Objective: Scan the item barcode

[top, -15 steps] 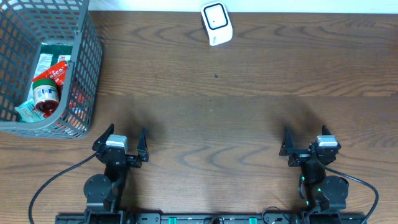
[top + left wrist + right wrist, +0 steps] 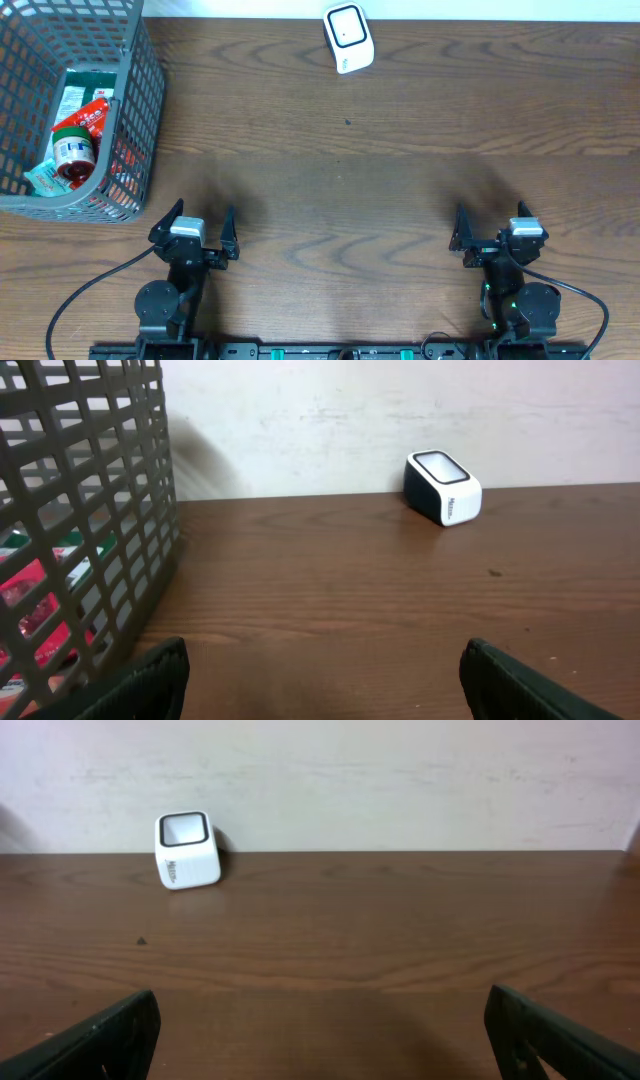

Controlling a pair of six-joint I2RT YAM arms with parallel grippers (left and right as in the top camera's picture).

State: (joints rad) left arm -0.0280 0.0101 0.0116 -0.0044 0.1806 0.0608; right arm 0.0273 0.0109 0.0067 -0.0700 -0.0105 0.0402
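So the stuff to scan is all in the grey plastic mesh basket (image 2: 140, 90) at the far left corner of the brown wooden table (image 2: 400, 170): a small round jar with a green lid (image 2: 73, 152), a red packet (image 2: 92, 115) and some green-and-white ones I can't really make out. The white box-shaped scanner with the dark window (image 2: 348, 37) sits at the far edge, about the middle, well apart from the basket. Left gripper (image 2: 204, 210) and right gripper (image 2: 490, 212) are both at the near edge, fingers spread wide, nothing in either.

My worry: everything's jumbled against the basket wall, so a reach in could snag the mesh or drag two things out. A round jar could also slip, or end up with its barcode facing away from the scanner.
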